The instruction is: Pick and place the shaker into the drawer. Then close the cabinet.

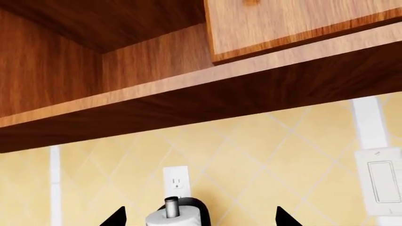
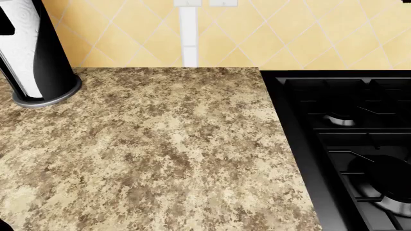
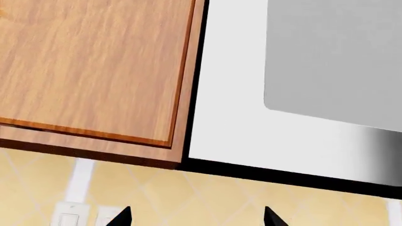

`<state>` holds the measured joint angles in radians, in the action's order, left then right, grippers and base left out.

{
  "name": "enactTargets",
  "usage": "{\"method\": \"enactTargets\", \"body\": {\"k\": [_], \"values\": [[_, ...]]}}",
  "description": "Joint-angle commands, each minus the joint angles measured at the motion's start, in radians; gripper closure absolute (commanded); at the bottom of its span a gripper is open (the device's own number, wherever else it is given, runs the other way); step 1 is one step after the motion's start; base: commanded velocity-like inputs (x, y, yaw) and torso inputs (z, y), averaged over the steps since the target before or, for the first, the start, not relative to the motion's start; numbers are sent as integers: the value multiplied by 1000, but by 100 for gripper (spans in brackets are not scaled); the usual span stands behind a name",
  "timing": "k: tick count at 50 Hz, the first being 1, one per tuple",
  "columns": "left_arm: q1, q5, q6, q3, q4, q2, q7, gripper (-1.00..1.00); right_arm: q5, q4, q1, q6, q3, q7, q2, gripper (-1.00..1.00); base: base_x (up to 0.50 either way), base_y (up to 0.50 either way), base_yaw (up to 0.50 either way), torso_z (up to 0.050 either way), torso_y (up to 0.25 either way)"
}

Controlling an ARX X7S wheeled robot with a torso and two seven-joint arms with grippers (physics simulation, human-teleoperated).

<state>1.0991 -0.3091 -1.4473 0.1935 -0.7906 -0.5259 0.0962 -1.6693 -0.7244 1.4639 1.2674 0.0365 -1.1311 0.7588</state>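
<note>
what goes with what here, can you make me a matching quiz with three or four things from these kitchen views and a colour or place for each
Things:
1. paper towel holder
2. countertop
3. stove
4. wall outlet

Descriptions:
A. black, at the right of the head view
B. white, on the yellow tiled wall above the towel roll
C. speckled brown and tan stone
D. grey base, standing at the counter's back left corner

Right pairs: 1-D, 2-C, 3-A, 4-B
</note>
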Motion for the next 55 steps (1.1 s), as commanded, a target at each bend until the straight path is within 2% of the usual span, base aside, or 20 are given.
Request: {"method": "enactTargets", "body": {"k": [1,17,36,41,55], "values": [[-5,-64,30,50,-14,-12,-25,-100,36,-68,-113,-14,70,21,31,-100,0,0,0,0,0],[5,-75,19,48,-16,-12,-21,-100,41,-66,-129,-17,65,8,50,-100,0,24,0,0,0],[-9,-101,6,62,-30,-13,-32,-100,46,-62,-116,-25,41,5,49,-100,1,289,0,0,0],[-10,-143,-48,102,-34,17,-62,-100,55,-62,-117,-28,38,11,47,-100,1,291,0,0,0],[-8,-144,-32,89,-21,8,-48,-100,79,-64,-127,-33,29,28,48,-100,1,293,0,0,0]]}}
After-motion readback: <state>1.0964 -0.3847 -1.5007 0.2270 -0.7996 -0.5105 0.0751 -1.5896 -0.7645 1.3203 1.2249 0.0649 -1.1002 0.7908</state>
